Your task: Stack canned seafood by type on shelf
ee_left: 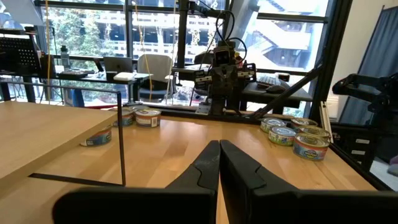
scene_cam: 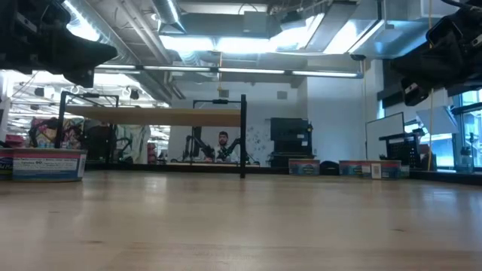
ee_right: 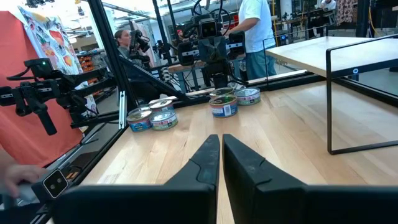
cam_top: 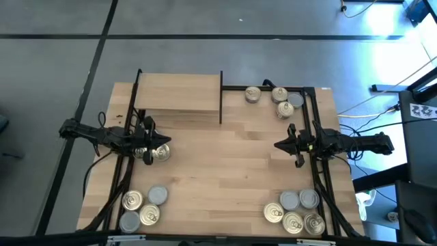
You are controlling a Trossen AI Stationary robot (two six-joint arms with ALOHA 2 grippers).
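Observation:
The shelf (cam_top: pixel 177 99) stands at the table's far left, a light wood board on thin black legs (ee_left: pixel 37 134) (ee_right: pixel 348 50). Canned seafood sits in groups on the tabletop: far right (cam_top: pixel 273 99), near left (cam_top: pixel 143 208) and near right (cam_top: pixel 297 212). Two more tins lie below my left gripper. My left gripper (cam_top: pixel 166 142) (ee_left: pixel 219 152) hovers level at the left side, shut and holding nothing. My right gripper (cam_top: pixel 278 145) (ee_right: pixel 221 146) hovers level at the right side, also shut with nothing in it. Both point toward the table's middle.
Black frame rails (cam_top: pixel 321 171) run along the table's left and right edges. The wide middle of the tabletop (cam_top: pixel 225 164) is bare wood. People stand in the room beyond the table (ee_right: pixel 255 25), and a hand (ee_right: pixel 12 177) shows at the right wrist view's edge.

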